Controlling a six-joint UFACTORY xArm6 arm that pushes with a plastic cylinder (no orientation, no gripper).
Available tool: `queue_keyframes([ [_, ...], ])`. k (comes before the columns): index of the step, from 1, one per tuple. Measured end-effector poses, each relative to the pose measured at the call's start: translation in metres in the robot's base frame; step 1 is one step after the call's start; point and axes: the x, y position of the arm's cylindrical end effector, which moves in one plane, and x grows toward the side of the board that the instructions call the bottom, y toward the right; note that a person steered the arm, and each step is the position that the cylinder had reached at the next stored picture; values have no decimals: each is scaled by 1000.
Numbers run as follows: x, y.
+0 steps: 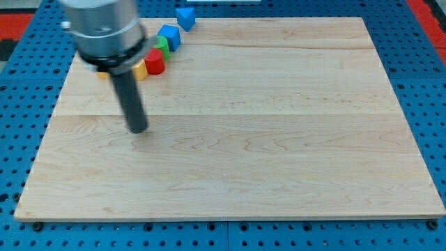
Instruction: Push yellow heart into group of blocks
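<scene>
A group of blocks sits at the board's top left corner. A yellow block (140,70), largely hidden behind the rod and the arm's grey body, lies at the group's lower edge; its shape cannot be made out. Beside it is a red block (155,62), then a green block (162,44) and a blue cube (169,36). A blue triangular block (185,18) lies at the board's top edge, a little apart. My tip (139,130) moves over the wood below the group, well clear of the yellow block.
The wooden board (279,139) lies on a blue pegboard table (425,84). The arm's grey cylindrical body (104,31) covers the board's top left corner and hides part of the group.
</scene>
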Motion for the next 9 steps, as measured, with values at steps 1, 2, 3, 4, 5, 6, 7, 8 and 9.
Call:
queue_keyframes([
  [1,0,-50],
  [2,-11,-123],
  [3,-38,-143],
  [4,-51,-142],
  [5,-56,-133],
  [6,-75,-140],
  [7,-112,-104],
  [8,-143,-59],
  [9,-154,-35],
])
